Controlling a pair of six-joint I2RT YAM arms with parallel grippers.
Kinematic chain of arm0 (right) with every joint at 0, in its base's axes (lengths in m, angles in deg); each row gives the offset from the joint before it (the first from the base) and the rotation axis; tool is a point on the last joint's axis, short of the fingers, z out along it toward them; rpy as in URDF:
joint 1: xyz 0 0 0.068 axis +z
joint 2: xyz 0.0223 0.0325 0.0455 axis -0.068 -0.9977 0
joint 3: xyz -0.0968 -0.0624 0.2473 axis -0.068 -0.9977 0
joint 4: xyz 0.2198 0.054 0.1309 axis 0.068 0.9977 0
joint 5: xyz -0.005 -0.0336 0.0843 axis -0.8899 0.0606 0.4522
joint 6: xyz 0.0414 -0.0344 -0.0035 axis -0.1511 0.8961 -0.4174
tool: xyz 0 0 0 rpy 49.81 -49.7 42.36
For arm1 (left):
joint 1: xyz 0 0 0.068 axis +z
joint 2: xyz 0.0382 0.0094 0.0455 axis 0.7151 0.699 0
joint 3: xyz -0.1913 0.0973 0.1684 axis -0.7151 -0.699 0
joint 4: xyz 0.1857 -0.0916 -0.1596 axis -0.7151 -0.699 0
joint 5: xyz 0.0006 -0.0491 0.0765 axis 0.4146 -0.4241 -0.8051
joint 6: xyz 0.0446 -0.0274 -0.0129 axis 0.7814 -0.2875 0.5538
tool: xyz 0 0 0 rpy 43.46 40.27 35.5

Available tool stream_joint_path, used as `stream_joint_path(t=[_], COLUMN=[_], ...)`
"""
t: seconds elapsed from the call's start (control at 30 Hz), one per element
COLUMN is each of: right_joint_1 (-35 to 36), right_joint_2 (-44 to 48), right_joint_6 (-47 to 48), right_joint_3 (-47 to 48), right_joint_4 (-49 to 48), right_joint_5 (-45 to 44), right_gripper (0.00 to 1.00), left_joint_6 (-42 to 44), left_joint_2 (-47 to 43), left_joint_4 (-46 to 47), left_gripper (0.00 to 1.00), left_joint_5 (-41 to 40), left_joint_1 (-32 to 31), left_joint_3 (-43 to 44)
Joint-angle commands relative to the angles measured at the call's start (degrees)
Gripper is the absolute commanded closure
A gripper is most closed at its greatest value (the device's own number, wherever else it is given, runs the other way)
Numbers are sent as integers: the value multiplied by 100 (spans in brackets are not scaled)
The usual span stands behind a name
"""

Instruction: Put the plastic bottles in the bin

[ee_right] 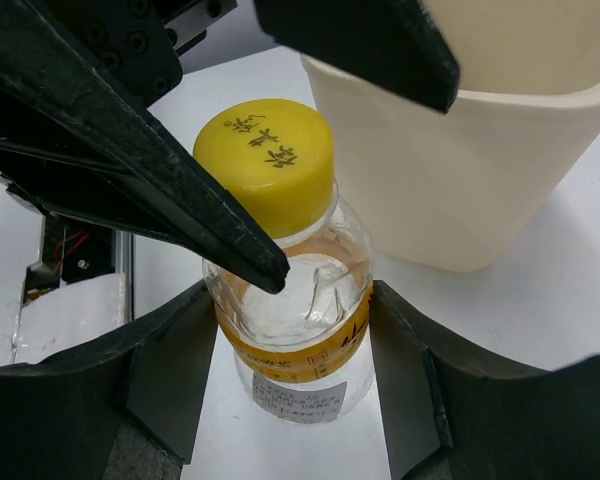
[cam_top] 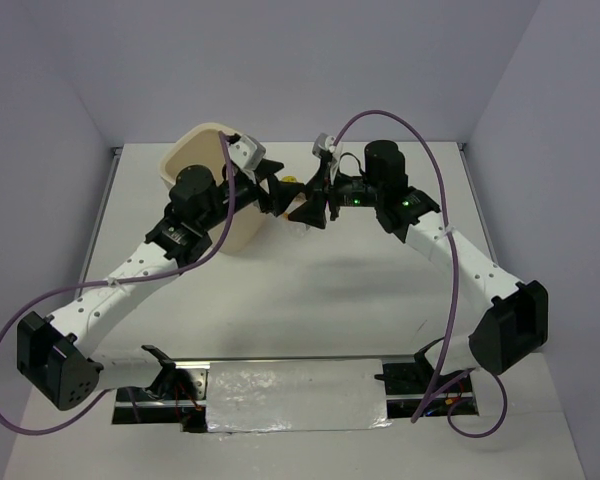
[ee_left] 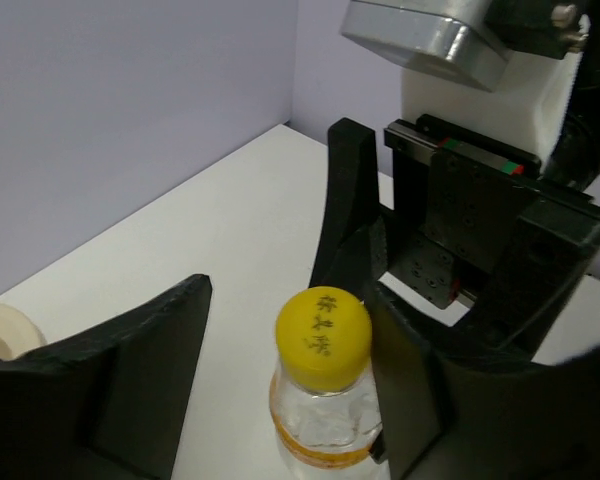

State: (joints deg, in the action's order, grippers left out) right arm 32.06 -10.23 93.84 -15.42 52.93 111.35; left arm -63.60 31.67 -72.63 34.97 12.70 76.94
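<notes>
The tiny clear bottle (ee_right: 275, 165) with a yellow cap and yellow label band stands upright between the pads of my right gripper (ee_right: 292, 340), which is shut on its body. My left gripper (ee_left: 290, 320) is open around the same bottle (ee_left: 322, 335): its right finger (ee_left: 415, 390) touches the neck and its left finger (ee_left: 130, 380) stands apart. In the top view both grippers, left (cam_top: 278, 190) and right (cam_top: 308, 212), meet at the bottle (cam_top: 293, 182) just right of the cream bin (cam_top: 205, 150). The bin's wall (ee_right: 460, 170) is close behind the bottle. The blue-label and green-white-label bottles are out of view.
The white table (cam_top: 310, 290) has a side wall on each side and a back wall. A silver taped strip (cam_top: 295, 395) lies at the near edge between the arm bases. Purple cables (cam_top: 435, 170) loop above both arms.
</notes>
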Motion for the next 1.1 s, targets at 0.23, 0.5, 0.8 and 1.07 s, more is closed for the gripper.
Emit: stream_joint_path(t=[0.23, 0.5, 0.8, 1.07], right_joint_1=[40, 23, -434, -1199], right_joint_2=[460, 626, 1101, 1821], right_joint_6=[-78, -369, -1229, -2135], right_joint_3=[13, -286, -971, -1929], right_joint_4=[-327, -564, -968, -1478], right_joint_5=[-196, -654, -1164, -2357], right_gripper=[73, 0, 0, 0], left_joint_6=[-87, -132, 1, -992], left_joint_2=[-255, -405, -318, -142], left_joint_4=[329, 84, -638, -682], left_gripper=[72, 100, 100, 85], left_joint_5=[349, -414, -2278, -2719], left_joint_1=[-36, -27, 481, 2125], left_joint_3=[131, 421, 1668, 1161])
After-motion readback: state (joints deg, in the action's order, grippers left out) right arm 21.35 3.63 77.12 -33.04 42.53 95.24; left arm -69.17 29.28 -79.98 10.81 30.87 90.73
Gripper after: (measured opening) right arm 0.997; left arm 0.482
